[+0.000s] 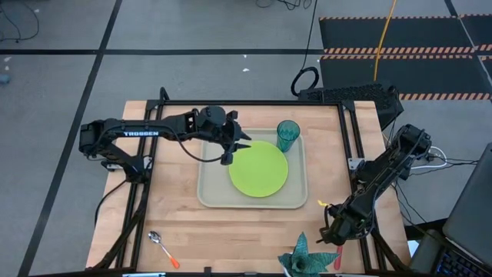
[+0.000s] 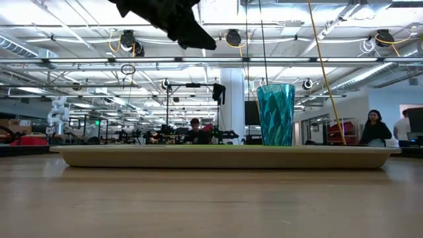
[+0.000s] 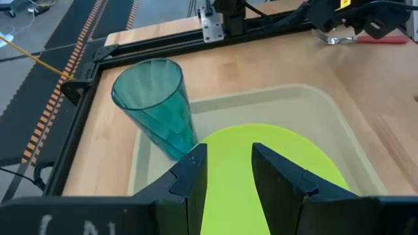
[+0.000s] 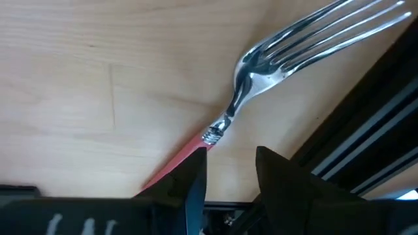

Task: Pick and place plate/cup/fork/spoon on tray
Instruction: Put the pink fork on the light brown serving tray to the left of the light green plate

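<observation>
The lime-green plate (image 1: 258, 169) lies flat in the beige tray (image 1: 211, 196). The teal cup (image 1: 288, 135) stands upright in the tray's far right corner. My left gripper (image 3: 228, 176) is open and empty above the plate's left edge, near the cup (image 3: 157, 108). My right gripper (image 4: 230, 186) is open, low over the fork (image 4: 261, 85), which lies flat on the wood by the table's right rail. The fork's red handle (image 4: 179, 160) runs under one finger. The orange-handled spoon (image 1: 163, 248) lies on the table at the near left. My right gripper comes at the fork from above. The red handle (image 4: 186, 155) passes under one fingertip (image 4: 192, 179), not between the two. I cannot tell whether the finger touches it. The fork lies flat on the table.
A spiky teal leafy object (image 1: 307, 258) sits at the near edge, just left of my right gripper. Black frame rails (image 1: 350, 146) run along the table's edges. Bare wood lies between the tray and the near edge. People show in the room beyond (image 2: 373, 129).
</observation>
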